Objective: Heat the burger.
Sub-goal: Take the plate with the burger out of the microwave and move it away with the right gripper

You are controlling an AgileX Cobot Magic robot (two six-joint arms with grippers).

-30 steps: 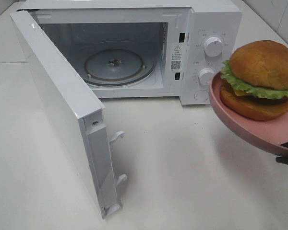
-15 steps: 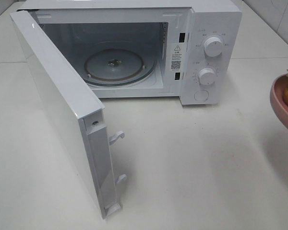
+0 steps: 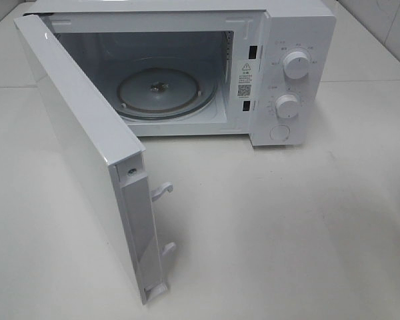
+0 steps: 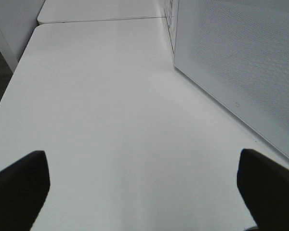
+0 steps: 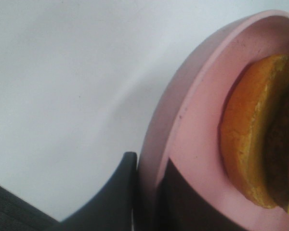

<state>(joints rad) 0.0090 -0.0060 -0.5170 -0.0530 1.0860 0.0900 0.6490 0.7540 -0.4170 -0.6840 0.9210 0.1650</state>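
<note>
Gone from your high view were the pink plate (image 5: 192, 130) and the burger (image 5: 253, 139); a second earlier they hung at that view's right edge beside the microwave's dials, half a second earlier only the plate's rim and a bit of the burger showed there; by this moment nothing of them or of the right arm remained in that view.

Your right wrist camera found them; the right claw (image 5: 147, 192) was closed narrow on the plate's rim, one dark finger outside the rim, the other inside on the pink surface; the burger sat on that plate, its orange-brown bottom bun showing edge-on with a yellow strip at the frame's edge; lettuce and top bun lay out of that frame; pale worktop showed behind the plate, and you could not tell whether the plate was touching it.

Microwave (image 3: 187, 73) stood on the white worktop (image 3: 287, 227) with its door (image 3: 87, 153) swung wide toward the camera; the glass turntable (image 3: 161, 92) lay bare inside the cavity; two white dials (image 3: 297, 65) sat one above the other on the control panel.

Your left claw (image 4: 144, 187) stood wide open, its two dark fingers (image 4: 19, 183) far apart with bare worktop between them; it gripped nothing; the microwave door's perforated outer face (image 4: 241, 62) lay just beside it.
</note>
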